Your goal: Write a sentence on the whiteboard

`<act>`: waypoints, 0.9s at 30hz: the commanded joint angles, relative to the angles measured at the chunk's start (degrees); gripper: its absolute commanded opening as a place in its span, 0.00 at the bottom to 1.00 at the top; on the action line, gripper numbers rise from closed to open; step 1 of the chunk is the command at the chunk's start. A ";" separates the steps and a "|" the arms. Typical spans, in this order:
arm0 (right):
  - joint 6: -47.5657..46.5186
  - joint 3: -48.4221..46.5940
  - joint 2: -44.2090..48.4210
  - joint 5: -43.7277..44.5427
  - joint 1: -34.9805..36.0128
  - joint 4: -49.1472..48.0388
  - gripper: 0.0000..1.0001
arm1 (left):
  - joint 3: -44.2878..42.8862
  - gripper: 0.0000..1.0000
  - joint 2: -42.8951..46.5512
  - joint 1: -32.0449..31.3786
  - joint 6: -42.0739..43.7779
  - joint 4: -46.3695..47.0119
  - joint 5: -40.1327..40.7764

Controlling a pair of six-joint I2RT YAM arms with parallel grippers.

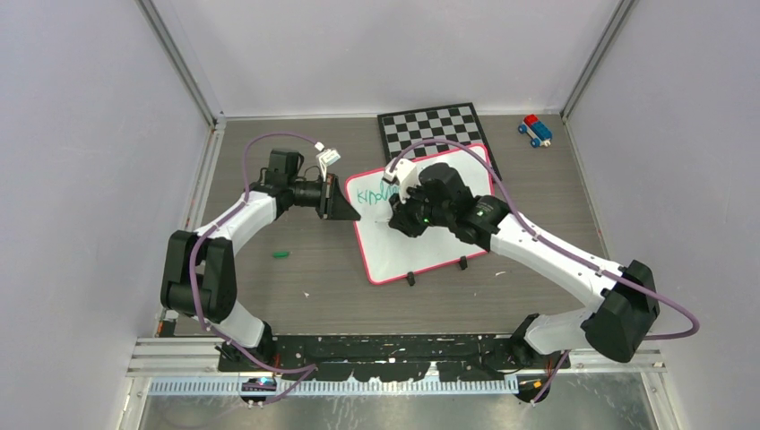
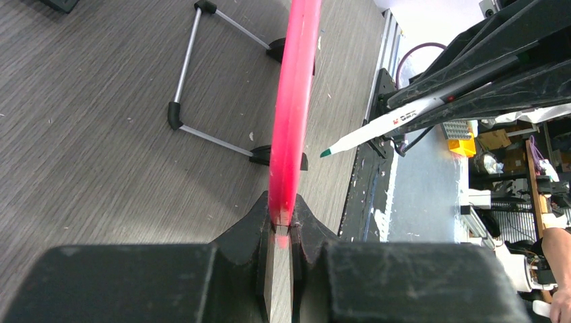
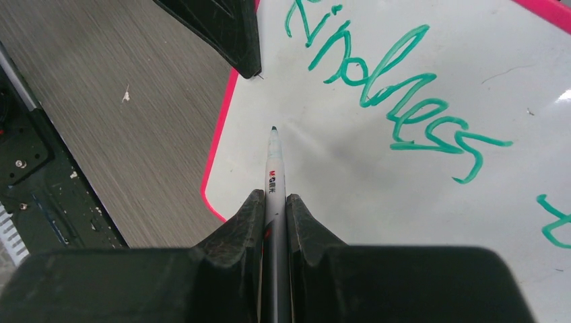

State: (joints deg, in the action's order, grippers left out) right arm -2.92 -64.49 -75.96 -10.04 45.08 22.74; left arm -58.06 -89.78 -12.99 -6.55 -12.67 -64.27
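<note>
The whiteboard (image 1: 430,246) stands propped in the middle of the top view, just below the chequered board (image 1: 430,125). The left end effector (image 2: 283,225) is pressed together on its pink frame at the left edge. The right end effector (image 3: 274,202) pinches a marker (image 3: 273,168) and points it at bare board to the lower left of the green writing.

The sentence (image 3: 384,87) so far reads "kindness", with one more stroke starting at the right edge of the right wrist view. Most of it is not yet written.

In the left wrist view the marker tip sits a little apart from the board face, so the next stroke probably needs a fresh touchdown.

- **Pressing too hard:** the board could tip back on its wire stand (image 2: 178,87) or twist in the narrow pinch on the frame, which would bend the letters.
- **Pressing too lightly:** the line would come out broken.
- **Starting too high:** the tip is near the first line, so the rows could collide.
- **Smearing:** the right arm reaches across the lettering and could drag through wet ink.
- **Marker slipping:** the smooth barrel could slide between the fingers under load.
</note>
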 commanded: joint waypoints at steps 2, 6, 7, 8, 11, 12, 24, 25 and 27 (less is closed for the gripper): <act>-0.52 -2.13 -1.53 1.92 0.94 -3.64 0.00 | -1.51 0.00 -0.51 -0.50 0.40 -0.01 0.19; -0.77 -2.92 -2.81 3.45 1.17 -3.31 0.00 | -1.43 0.00 -0.31 -0.45 0.46 -0.08 0.11; -0.77 -2.92 -2.91 3.67 1.23 -3.46 0.00 | -1.44 0.00 -0.27 -0.45 0.45 -0.13 0.02; -0.73 -2.92 -3.04 4.08 1.23 -3.57 0.00 | -1.44 0.00 -0.29 -0.45 0.47 -0.06 0.01; -0.68 -2.94 -3.44 5.57 1.24 -3.20 0.00 | -1.39 0.00 -0.31 -0.45 0.48 -0.13 -0.04; -0.80 -2.86 -3.43 6.12 1.19 -2.95 0.00 | -1.42 0.00 -0.31 -0.45 0.56 -0.10 -0.03; -2.54 -1.06 -1.81 4.68 1.23 0.92 0.00 | -1.57 0.00 -0.68 -0.45 0.73 -0.11 -0.08; -2.75 -1.07 -1.77 4.66 1.24 1.08 0.00 | -1.58 0.00 -0.77 -0.45 0.74 -0.08 -0.09; -3.22 -1.20 -1.65 4.82 1.20 1.37 0.00 | -1.61 0.00 -0.92 -0.45 0.73 -0.16 -0.07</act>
State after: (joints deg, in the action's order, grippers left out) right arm -4.38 -65.10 -79.40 -6.28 46.28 23.31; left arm -58.06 -89.80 -12.97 -5.91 -12.69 -64.18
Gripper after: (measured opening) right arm 0.193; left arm 0.110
